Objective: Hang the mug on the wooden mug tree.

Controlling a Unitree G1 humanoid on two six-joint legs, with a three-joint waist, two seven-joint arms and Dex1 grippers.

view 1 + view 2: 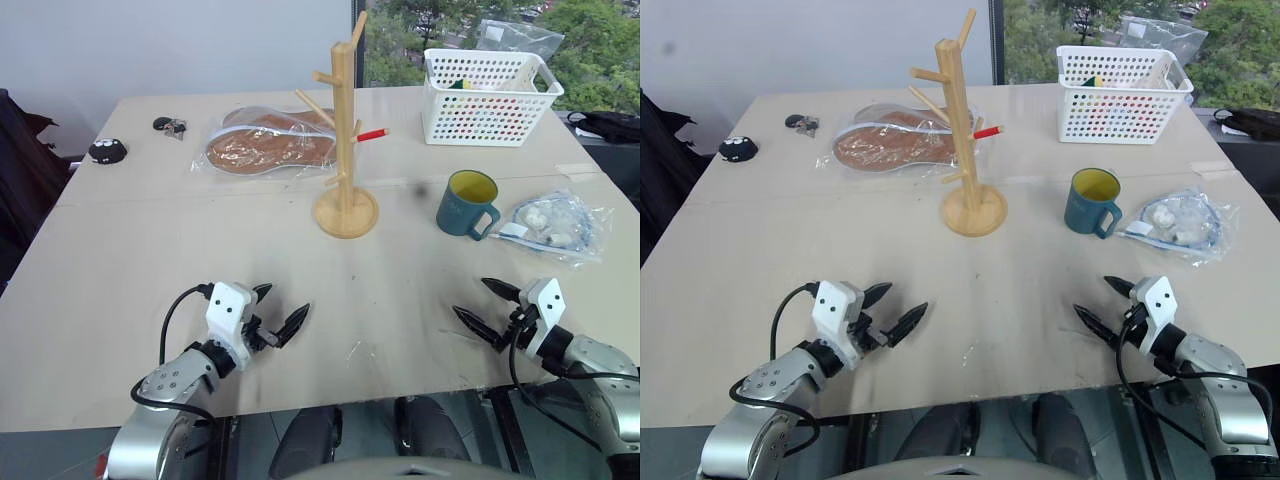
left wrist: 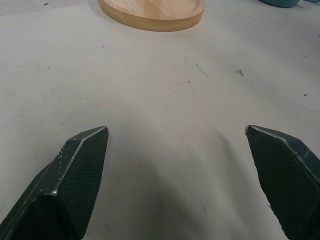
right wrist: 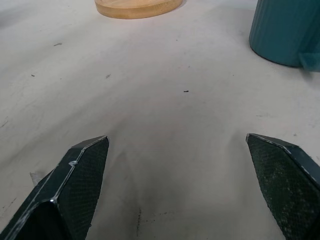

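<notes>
Both arms reach forward low, wrists angled inward toward each other. The left gripper (image 1: 278,312) has its jaws spread wide and empty. The right gripper (image 1: 485,306) is the same.

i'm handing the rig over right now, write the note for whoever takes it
Left gripper: open, empty, low over the near table edge.
Right gripper: open, empty, low over the near edge, with the mug ahead of it.
Mug: upright on the table, right of the mug tree, handle toward the near right.
Mug tree: upright mid-table, pegs bare.
Done: nothing yet; mug untouched.
Left: grasp the mug, probably with the right gripper, lift it, hook the handle on a peg, release.
</notes>
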